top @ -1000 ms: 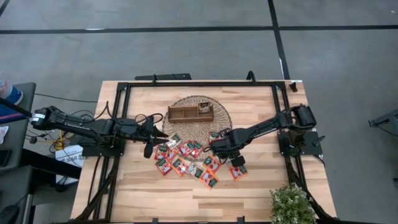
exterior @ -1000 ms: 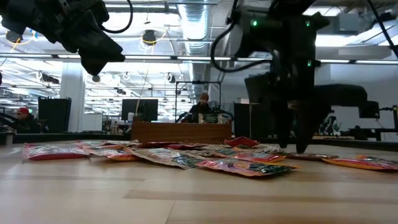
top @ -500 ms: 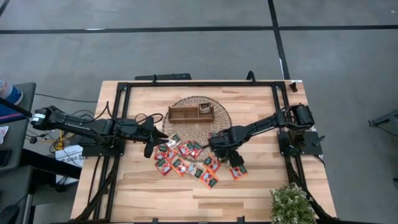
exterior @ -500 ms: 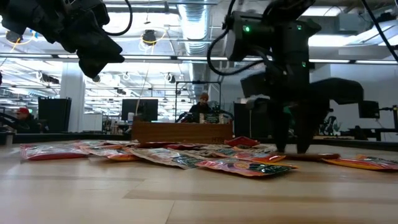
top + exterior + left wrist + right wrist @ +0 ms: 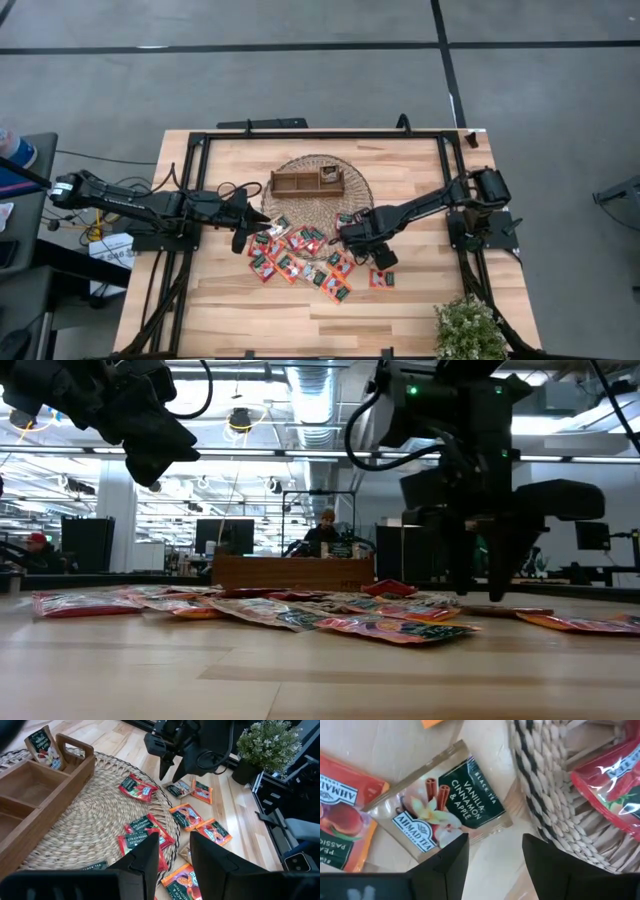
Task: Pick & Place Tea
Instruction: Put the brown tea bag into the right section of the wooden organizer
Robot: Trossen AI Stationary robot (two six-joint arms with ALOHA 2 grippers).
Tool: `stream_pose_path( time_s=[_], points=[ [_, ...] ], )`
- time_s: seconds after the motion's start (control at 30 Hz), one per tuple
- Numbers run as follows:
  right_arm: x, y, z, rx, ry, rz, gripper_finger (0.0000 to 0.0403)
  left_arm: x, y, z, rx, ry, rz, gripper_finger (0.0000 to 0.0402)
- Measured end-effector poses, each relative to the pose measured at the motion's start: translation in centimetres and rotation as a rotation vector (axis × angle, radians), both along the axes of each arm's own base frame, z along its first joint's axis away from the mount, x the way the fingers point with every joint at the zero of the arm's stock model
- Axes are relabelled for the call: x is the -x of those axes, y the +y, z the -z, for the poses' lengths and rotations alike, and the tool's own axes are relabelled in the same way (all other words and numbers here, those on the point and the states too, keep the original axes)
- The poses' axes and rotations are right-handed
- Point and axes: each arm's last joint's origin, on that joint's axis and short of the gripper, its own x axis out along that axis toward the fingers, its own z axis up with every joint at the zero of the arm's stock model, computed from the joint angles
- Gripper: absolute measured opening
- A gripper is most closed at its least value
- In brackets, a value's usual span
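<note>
Several small red-orange tea sachets point(image 5: 300, 255) point(image 5: 145, 827) point(image 5: 380, 622) lie flat on the table and on the near edge of the round woven mat point(image 5: 318, 200). The brown wooden tray point(image 5: 308, 182) point(image 5: 30, 795) stands on the mat, with one sachet point(image 5: 45, 745) upright in its right compartment. My right gripper point(image 5: 345, 238) point(image 5: 480, 592) point(image 5: 495, 855) points down, open, just above the table at the mat's edge. It stands beside a tan and green sachet point(image 5: 445, 805) and touches nothing. My left gripper point(image 5: 255, 217) point(image 5: 175, 865) hangs open above the left side of the sachets.
A potted plant point(image 5: 468, 328) point(image 5: 270, 742) stands at the table's near right corner. Black frame rails point(image 5: 300, 135) run along the table's edges. Bare wood lies near the front edge point(image 5: 300, 320). A person point(image 5: 327, 525) sits in the room beyond the table.
</note>
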Motion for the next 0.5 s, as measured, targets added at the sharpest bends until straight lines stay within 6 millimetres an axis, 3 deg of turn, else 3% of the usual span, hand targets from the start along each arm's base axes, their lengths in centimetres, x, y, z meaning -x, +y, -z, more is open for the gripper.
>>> stream_pose_path(
  time_s=[0.5],
  points=[
    [-0.79,0.51,0.3,-0.103,-0.054,-0.045,0.0173,0.0,0.01,0.01,-0.019,0.001,0.006,0.0101]
  ],
)
